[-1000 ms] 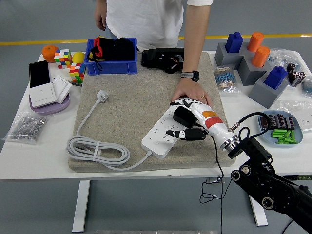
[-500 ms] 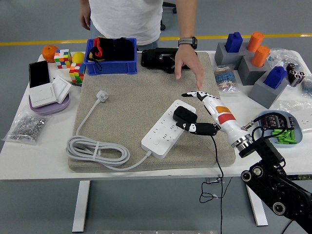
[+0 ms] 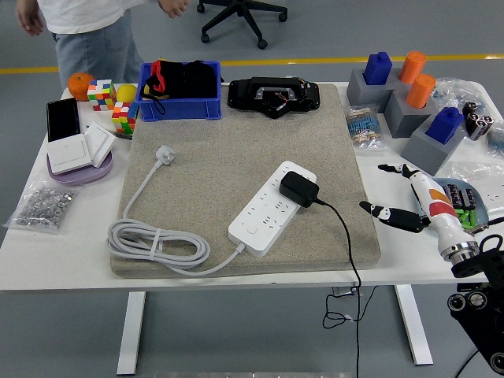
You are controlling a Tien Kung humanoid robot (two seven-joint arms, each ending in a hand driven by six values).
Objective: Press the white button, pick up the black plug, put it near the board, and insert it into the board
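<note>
Plug (image 3: 299,189) sat seated in the far end of the board (image 3: 272,208), its black cord (image 3: 344,236) trailing off the mat's (image 3: 236,157) near right edge and over the tabletop (image 3: 394,264) rim. The board lay diagonally on the beige mat, with its own white cable (image 3: 157,244) coiled at the mat's near left corner and the white wall plug (image 3: 164,153) resting further back. The right hand (image 3: 409,201) hovered over the bare tabletop just off the mat's right edge, well apart from the plug, fingers spread and holding nothing. Left arm was out of view. On the far end of the mat stood a blue bin (image 3: 179,93) and a black device (image 3: 273,96); to the right were grey blocks (image 3: 405,102) carrying blue and orange pegs, and a plate (image 3: 465,206) of small parts partly hidden by the hand. At the left sat a purple dish (image 3: 79,161) with white switches, two puzzle cubes (image 3: 110,105), an orange fruit (image 3: 79,83) and a bag of metal bits (image 3: 43,206). A person (image 3: 87,35) stood at the far left corner, hands off the tabletop.
</note>
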